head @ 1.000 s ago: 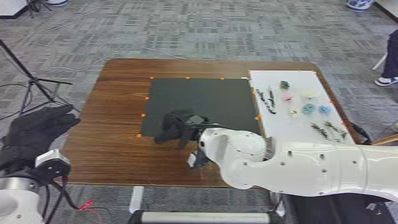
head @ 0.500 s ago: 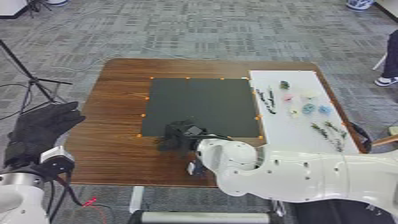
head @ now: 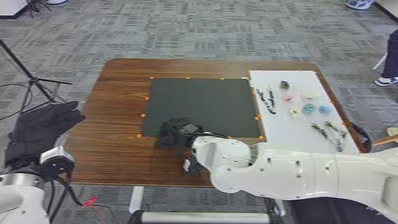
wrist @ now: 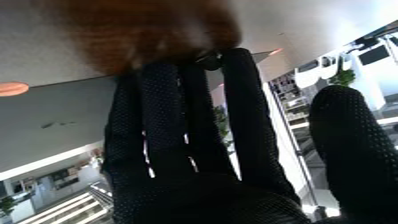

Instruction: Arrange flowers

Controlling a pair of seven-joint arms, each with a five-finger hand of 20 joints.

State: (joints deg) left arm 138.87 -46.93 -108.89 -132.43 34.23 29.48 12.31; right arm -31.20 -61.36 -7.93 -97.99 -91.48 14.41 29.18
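And there, to the right of the dark mat point(head: 200, 105), lay the loose flowers point(head: 308, 108): rounded blue heads, pale cream and pink ones, plus slender green sprigs point(head: 333, 131). At the mat's near edge, the right hand point(head: 176, 133) had straight fingers, thumb well apart, nothing between! Left of the mat, the left hand point(head: 40, 129) was loosely outstretched, empty.

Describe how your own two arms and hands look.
The left arm and right arm have rounded white shells, the right one dotted with small dark spots. Black fabric covers the left hand and right hand. Dark cables run by the left wrist, near a red piece.
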